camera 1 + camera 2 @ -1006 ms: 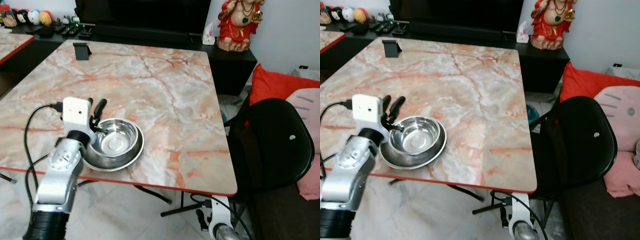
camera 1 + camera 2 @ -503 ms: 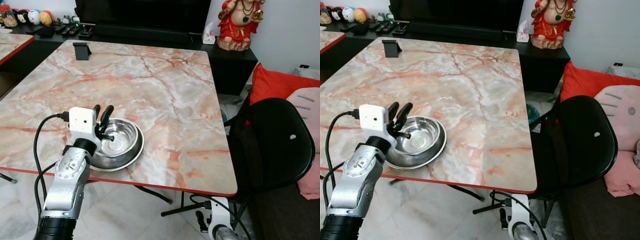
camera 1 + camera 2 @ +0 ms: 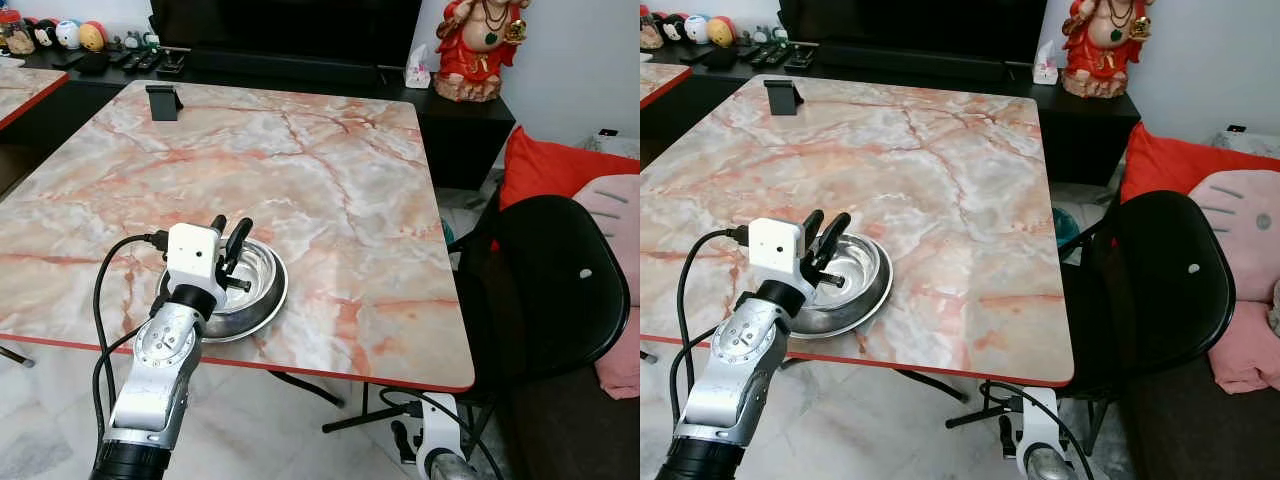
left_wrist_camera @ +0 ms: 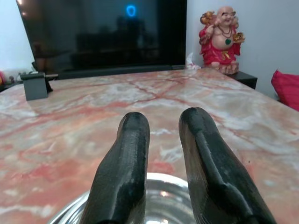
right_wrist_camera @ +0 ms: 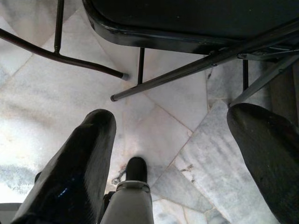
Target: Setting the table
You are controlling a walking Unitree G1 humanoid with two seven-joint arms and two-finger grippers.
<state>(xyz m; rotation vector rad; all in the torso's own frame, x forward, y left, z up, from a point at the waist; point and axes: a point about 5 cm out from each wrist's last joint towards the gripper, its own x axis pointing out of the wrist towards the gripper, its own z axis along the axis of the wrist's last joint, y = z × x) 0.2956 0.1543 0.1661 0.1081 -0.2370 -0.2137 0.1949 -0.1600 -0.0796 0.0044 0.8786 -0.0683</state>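
Observation:
A shiny steel bowl [image 3: 256, 272] rests inside a wider steel plate [image 3: 268, 309] near the front edge of the marble table [image 3: 330, 190]. My left gripper [image 3: 231, 224] hovers just over the bowl's left part, pointing toward the far side of the table. In the left wrist view its two black fingers [image 4: 126, 154] stand a little apart, open, with nothing between them, and the bowl's rim [image 4: 161, 179] shows below. My right gripper [image 5: 173, 114] hangs low beside the table, open wide over the floor tiles.
A black chair [image 3: 545, 290] stands at the table's right side, with red and pink cushions [image 3: 560, 170] behind it. A small black stand [image 3: 163, 101] sits at the table's far left. A red figurine [image 3: 478, 45] and dark TV cabinet lie beyond.
My left arm has swung right and slightly back, from the bowl's left rim to above the bowl. The bowl and plate have stayed in place.

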